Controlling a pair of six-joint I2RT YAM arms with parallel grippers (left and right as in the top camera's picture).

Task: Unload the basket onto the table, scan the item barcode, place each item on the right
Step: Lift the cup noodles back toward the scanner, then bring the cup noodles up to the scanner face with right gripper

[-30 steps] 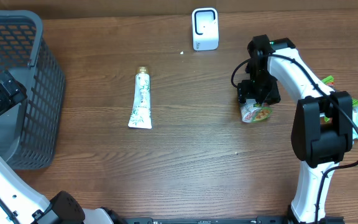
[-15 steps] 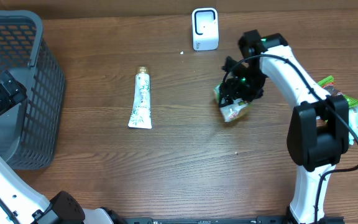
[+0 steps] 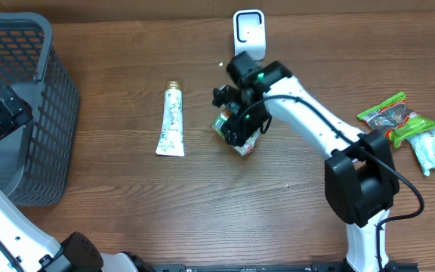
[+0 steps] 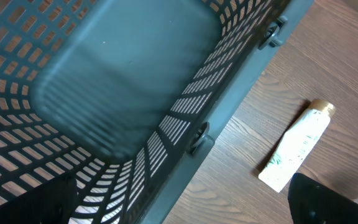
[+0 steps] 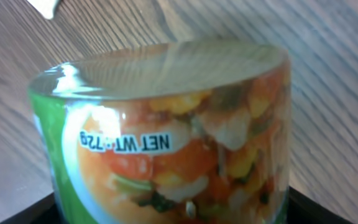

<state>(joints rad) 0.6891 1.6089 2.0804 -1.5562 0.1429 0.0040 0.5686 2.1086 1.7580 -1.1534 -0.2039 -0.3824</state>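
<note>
Green-labelled cup clamped in wide-set right claw, white scanner near, straight up the bench from it.

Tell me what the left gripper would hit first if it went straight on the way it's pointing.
Most likely the side rim of the grey basket: the left gripper, jaws open, points down at it in its wrist view. Depth is hard to judge.
</note>
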